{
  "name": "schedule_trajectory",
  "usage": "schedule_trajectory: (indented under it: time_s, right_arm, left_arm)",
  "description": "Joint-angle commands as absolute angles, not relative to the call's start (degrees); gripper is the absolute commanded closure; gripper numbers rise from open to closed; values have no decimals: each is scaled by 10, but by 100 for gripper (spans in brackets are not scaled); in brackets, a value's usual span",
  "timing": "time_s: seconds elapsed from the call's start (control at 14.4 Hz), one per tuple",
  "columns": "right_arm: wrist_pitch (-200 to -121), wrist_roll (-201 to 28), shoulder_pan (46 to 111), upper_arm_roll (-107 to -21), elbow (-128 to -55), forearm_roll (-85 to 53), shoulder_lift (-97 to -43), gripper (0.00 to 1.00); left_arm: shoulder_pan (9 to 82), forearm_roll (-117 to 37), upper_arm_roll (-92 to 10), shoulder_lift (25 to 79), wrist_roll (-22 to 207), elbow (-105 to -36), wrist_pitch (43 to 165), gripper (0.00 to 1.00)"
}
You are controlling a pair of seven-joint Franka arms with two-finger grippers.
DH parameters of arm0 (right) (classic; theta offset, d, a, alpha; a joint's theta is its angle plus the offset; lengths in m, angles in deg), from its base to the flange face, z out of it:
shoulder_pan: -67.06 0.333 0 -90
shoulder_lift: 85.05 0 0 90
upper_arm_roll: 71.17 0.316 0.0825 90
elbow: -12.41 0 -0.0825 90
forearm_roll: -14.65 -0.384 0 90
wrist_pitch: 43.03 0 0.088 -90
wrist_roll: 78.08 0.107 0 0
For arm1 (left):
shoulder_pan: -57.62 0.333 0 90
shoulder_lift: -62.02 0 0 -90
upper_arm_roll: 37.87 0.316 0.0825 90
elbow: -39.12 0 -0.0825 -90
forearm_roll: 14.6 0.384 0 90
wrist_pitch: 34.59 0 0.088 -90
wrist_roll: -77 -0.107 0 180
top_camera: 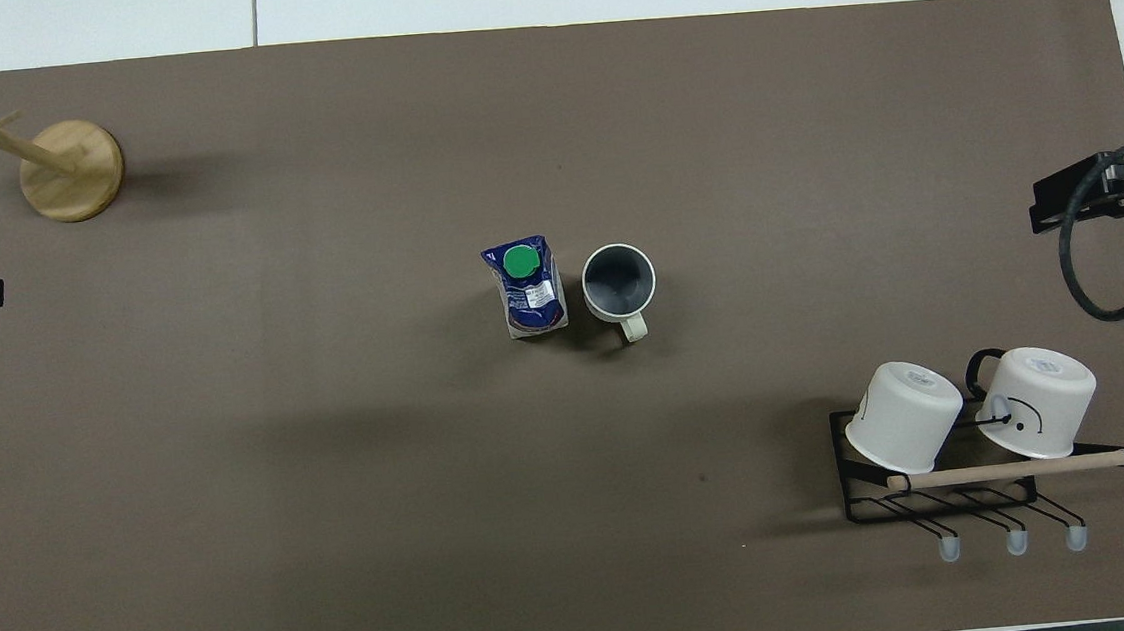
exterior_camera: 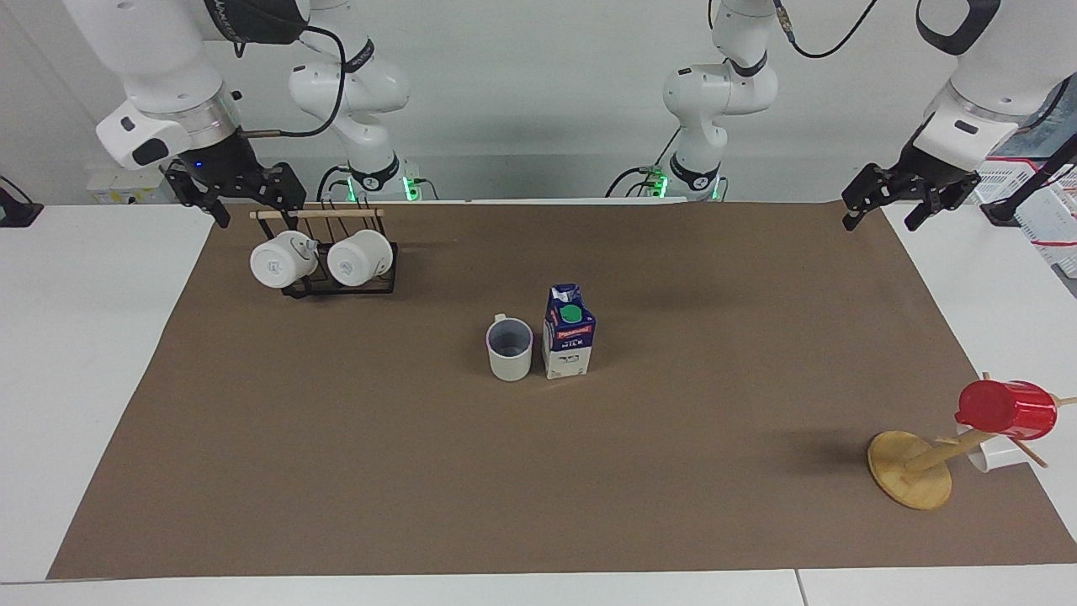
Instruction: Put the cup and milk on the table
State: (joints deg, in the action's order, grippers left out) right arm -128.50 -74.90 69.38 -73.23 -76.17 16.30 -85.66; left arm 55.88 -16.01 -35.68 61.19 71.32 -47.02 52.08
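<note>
The cup (exterior_camera: 510,348) and the milk (exterior_camera: 569,332) both stood upright in the middle of the table (exterior_camera: 673,505), just beside each other, the cup on the side toward the right arm's end, its handle turned toward the robots. From how they lay, the placing looked finished.

The right gripper (exterior_camera: 234,192) hung in the air with its fingers spread and nothing between them, over the table edge by the black rack (exterior_camera: 341,282) that carried two white mugs (exterior_camera: 324,261). The left gripper (exterior_camera: 890,200) was up over the paper's corner at its own end, jaws wide, also empty.

So what could have gone wrong from there? Mostly the right arm, I thought: it hung high and well off the rack's wooden rail (exterior_camera: 318,215), but a low swing could have clipped it and shaken those mugs loose. The carton was tall and narrow and stood right next to the cup, so any arm sweeping through the middle could have tipped one into the other. The mug tree (exterior_camera: 913,467) with the red cup (exterior_camera: 1005,410), at the left arm's end and farther from the robots, stood upright but looked easy to topple.
</note>
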Motion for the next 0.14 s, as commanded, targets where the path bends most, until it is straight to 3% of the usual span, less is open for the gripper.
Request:
schedule_trajectory:
  time_s: [0.0, 0.07]
  right_arm:
    - [-1270, -768, 687, -736, -760, 173, -866, 0]
    - [-1261, -768, 687, -736, -753, 173, -865, 0]
  left_arm:
    - [529, -151, -354, 611, 723, -467, 536, 0]
    - [517, -143, -354, 611, 745, -467, 541, 0]
